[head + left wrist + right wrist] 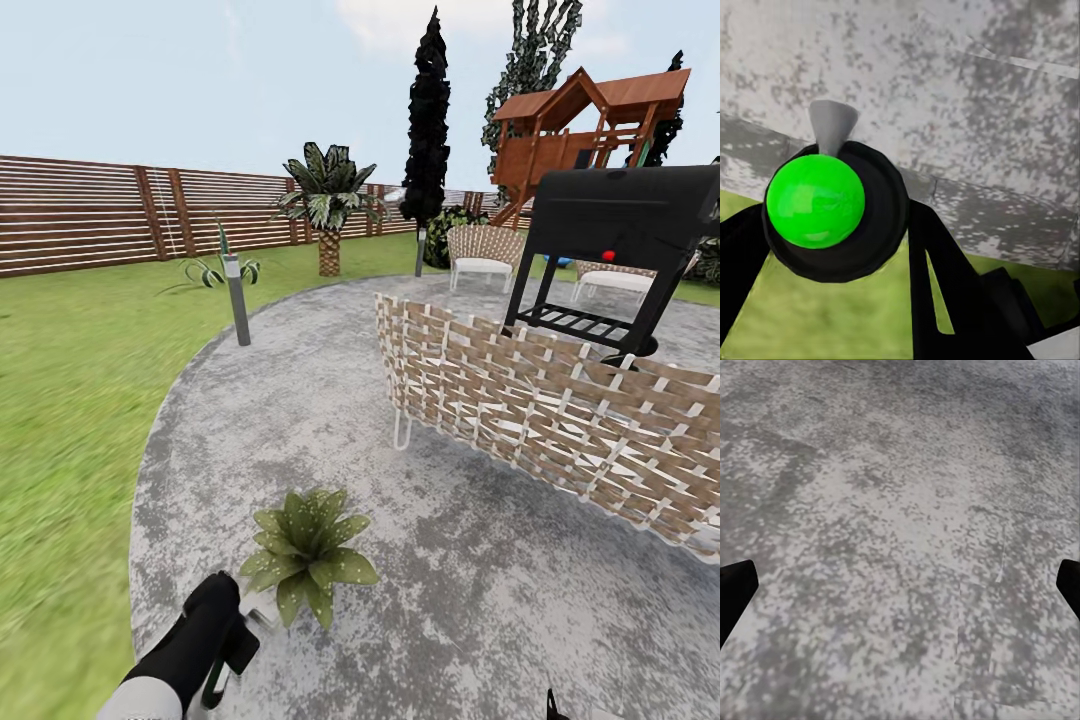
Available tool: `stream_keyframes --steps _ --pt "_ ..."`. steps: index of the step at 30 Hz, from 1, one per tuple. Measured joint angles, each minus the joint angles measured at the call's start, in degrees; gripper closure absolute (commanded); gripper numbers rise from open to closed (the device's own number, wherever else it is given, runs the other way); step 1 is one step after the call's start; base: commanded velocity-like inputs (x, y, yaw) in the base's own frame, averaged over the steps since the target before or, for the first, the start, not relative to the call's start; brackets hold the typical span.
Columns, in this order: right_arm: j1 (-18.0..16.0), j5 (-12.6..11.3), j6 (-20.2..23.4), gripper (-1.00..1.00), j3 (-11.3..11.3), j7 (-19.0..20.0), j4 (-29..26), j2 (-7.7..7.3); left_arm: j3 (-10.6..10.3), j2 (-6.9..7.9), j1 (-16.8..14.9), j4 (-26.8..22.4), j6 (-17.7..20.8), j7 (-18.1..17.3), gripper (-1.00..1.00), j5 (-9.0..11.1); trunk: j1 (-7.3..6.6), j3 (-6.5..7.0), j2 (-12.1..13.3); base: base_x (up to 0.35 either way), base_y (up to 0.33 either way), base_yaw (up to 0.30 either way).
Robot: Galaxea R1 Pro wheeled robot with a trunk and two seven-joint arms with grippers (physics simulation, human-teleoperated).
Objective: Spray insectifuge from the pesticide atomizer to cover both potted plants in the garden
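One potted plant, a low rosette of broad green leaves, stands on the grey stone patio near the front. Fine whitish specks of insectifuge dot its leaves. My left gripper hovers just left of and below the plant, shut on the pesticide atomizer. In the left wrist view the atomizer shows as a bright green round part in a dark collar with a grey nozzle, between my left gripper's dark fingers. My right gripper is open over bare stone, and its tip peeks in at the bottom edge.
A woven wicker sofa back crosses the patio on the right, with a black grill behind it. A bollard light, a palm, an agave clump and the slat fence lie farther off. Lawn borders the left.
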Motion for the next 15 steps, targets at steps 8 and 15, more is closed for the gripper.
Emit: stream_keyframes --steps 8,15 --pt "0.0 0.0 0.0 -1.0 0.0 0.0 0.0 -0.01 1.0 0.58 0.1 -1.5 0.0 0.0 1.0 0.0 0.0 0.0 0.0 0.0 0.0 0.0" --pt "0.0 0.0 0.0 -1.0 0.0 0.0 0.0 0.0 -0.6 0.58 0.2 -0.9 -4.3 -0.9 1.0 -0.4 0.0 0.0 0.0 0.0 0.0 0.0"
